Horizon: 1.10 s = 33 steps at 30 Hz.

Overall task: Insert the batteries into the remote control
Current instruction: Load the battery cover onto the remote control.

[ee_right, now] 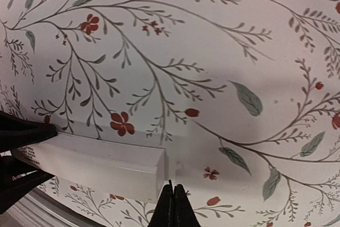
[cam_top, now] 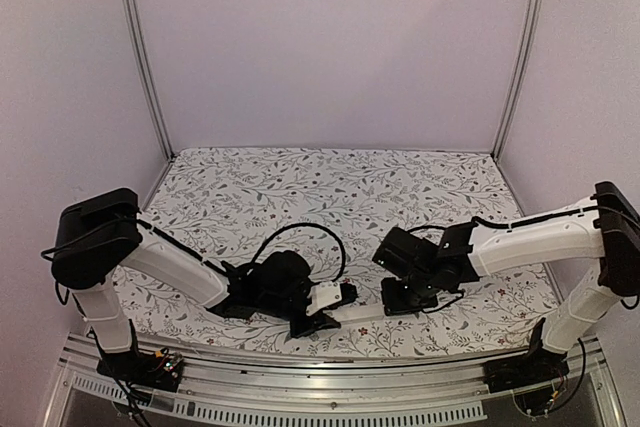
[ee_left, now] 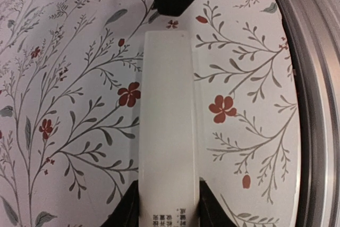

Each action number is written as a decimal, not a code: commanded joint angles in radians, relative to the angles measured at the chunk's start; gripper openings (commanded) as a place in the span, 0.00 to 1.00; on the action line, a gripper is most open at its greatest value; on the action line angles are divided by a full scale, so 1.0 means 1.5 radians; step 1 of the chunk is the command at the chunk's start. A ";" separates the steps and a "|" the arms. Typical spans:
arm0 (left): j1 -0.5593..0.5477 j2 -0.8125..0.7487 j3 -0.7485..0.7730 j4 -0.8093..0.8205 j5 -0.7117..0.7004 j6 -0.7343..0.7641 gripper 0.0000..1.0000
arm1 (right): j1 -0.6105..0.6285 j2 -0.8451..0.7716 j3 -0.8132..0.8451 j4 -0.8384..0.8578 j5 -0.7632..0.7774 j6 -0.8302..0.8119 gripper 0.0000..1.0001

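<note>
The left gripper point(ee_left: 167, 201) is clamped on the sides of the remote control point(ee_left: 167, 126), which lies flat on the flowered tablecloth point(ee_left: 69, 104) near the table's front edge. Small dark print point(ee_left: 168, 217) sits at its gripped end (too small to read). The right gripper point(ee_right: 172, 206), fingers pressed together, points at the opposite end.

I've got remote point(ee_left: 169, 120) on table point(cam_top: 330, 187) nr front edge; L gripper point(ee_left: 169, 208) straddles its left end, R gripper point(ee_right: 172, 203) at right end.
</note>
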 commanded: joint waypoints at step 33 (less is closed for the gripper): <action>-0.004 0.010 -0.022 -0.018 -0.017 0.002 0.19 | 0.055 0.133 0.156 0.071 -0.066 -0.031 0.00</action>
